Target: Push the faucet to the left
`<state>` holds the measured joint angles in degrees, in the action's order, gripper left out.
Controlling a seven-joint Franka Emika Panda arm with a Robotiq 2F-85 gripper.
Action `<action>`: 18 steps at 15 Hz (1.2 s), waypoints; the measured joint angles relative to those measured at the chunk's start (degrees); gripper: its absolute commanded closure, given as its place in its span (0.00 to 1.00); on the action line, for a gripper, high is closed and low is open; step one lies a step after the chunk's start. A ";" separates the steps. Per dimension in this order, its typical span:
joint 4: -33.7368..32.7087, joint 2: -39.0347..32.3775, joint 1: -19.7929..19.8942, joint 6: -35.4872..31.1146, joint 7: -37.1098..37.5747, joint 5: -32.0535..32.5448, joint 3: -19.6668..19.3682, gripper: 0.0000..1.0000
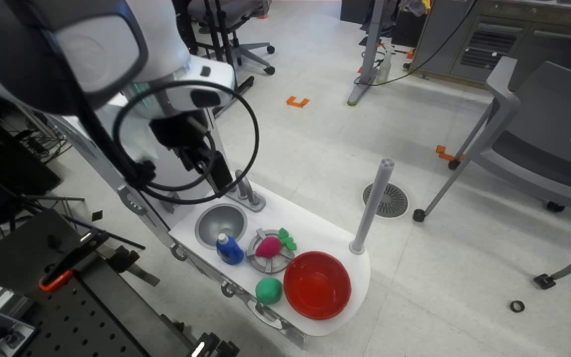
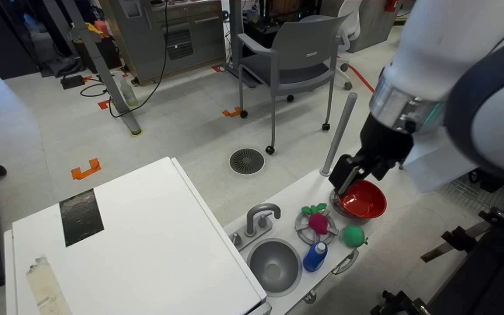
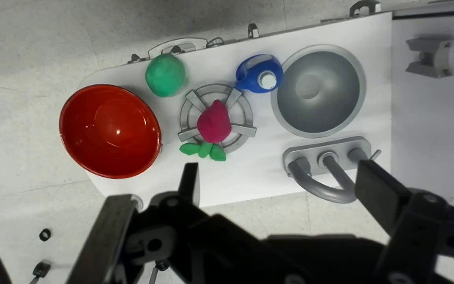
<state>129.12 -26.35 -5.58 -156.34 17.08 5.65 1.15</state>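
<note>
While it gapes, the hand point(image 3: 276, 179) points downward.

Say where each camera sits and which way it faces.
An exterior view sits high at the red bowl end, facing down toward the sink; arm upper left.
An exterior view sits high at the white cabinet end, facing down toward the red bowl; arm right.
Wrist view: on the wrist, facing down at the toy-kitchen counter; open gripper at bottom.
Both exterior views share faucet, sink, gripper.
</note>
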 measured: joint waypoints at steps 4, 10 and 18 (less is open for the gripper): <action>-9.77 -15.84 -7.96 -7.01 2.83 3.14 -7.53 0.00; -27.42 -37.26 -12.84 -17.94 2.45 2.60 -9.49 0.00; -42.01 -51.50 -17.33 -27.84 -4.44 1.63 -12.84 0.00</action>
<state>87.11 -77.85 -22.91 -184.18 12.64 7.28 -11.69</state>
